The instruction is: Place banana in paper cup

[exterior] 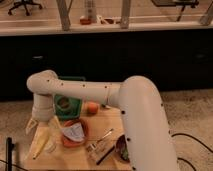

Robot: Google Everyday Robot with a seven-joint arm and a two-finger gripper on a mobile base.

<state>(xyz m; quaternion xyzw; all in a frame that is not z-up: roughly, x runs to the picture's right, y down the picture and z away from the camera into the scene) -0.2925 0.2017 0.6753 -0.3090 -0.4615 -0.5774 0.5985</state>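
The banana [42, 141], long and pale yellow, lies slanted at the left end of the wooden table [107, 122], its upper end under the gripper. A small pale object that looks like the paper cup [51, 146] sits just right of the banana's middle, touching or nearly touching it. My gripper [40, 125] hangs down from the white arm [135, 100], right over the banana's upper end. It does not hold the banana.
An orange bowl [81, 135] with a white packet in it stands right of the banana. A small round orange fruit [92, 107] and a green bin [67, 104] lie behind it. Utensils [102, 141] and a dark bowl [122, 148] lie to the right. A black post [10, 152] stands at the far left.
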